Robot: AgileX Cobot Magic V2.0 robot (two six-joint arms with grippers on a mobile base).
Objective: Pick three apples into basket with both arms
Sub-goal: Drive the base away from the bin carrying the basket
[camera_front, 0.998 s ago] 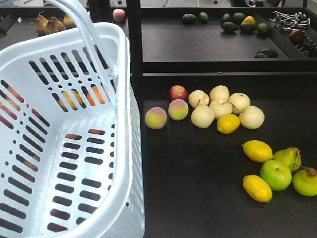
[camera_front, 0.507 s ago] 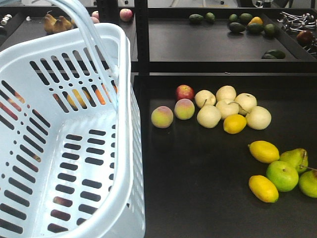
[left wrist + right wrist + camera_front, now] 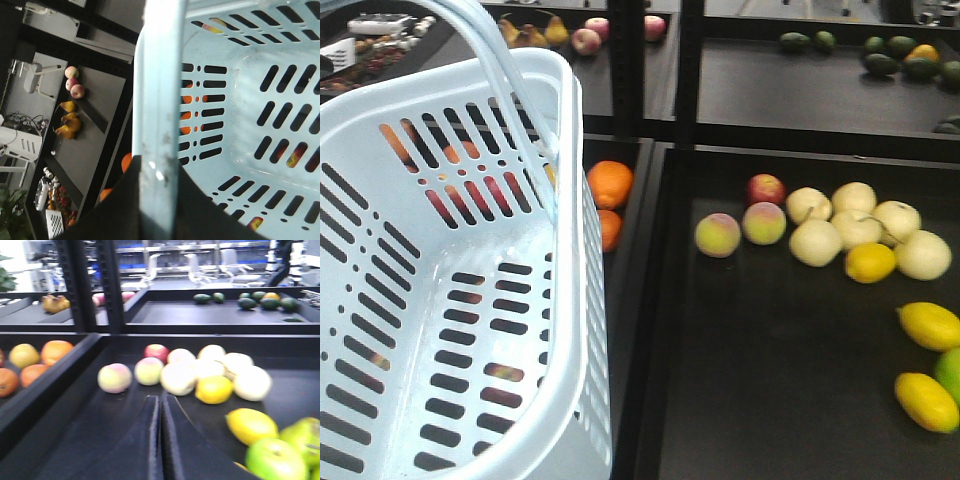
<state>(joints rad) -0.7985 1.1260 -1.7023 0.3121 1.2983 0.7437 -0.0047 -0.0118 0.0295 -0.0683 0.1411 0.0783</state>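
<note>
Zero apples lie in the basket (image 3: 568,130), which hangs by its handle from the clamped left end effector (image 3: 157,200). The right end effector (image 3: 160,400) is pinched narrow, empty. Since a second ago the front view has swung left, revealing oranges (image 3: 610,183); dark apples apparently remain unfound.

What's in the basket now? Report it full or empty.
Empty. The basket shows a bare slotted floor in front and left wrist views; fruit colours appear only through its slots.

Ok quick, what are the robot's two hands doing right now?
The left gripper is closed on the basket, by its handle.
The right gripper is closed, holding nothing.
</note>
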